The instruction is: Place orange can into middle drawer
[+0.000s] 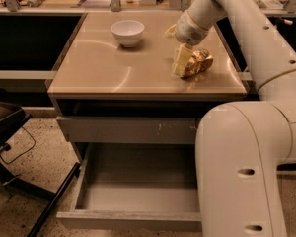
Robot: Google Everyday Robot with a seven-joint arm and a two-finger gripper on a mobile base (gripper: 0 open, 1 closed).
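The orange can [198,63] lies on its side on the tan countertop [103,68], near the right edge. My gripper [180,61] is down at the can's left end, touching or almost touching it, with the arm reaching in from the upper right. The middle drawer [138,194] is pulled out below, its deep grey box open and nothing showing in it. Its plain front panel [128,221] is nearest the camera. My arm's big white segment hides the drawer's right side.
A white bowl [128,32] stands at the back of the countertop, left of the gripper. A grey drawer front with white scratch marks [128,130] sits shut above the open drawer. A dark chair base [10,132] stands at the left on the speckled floor.
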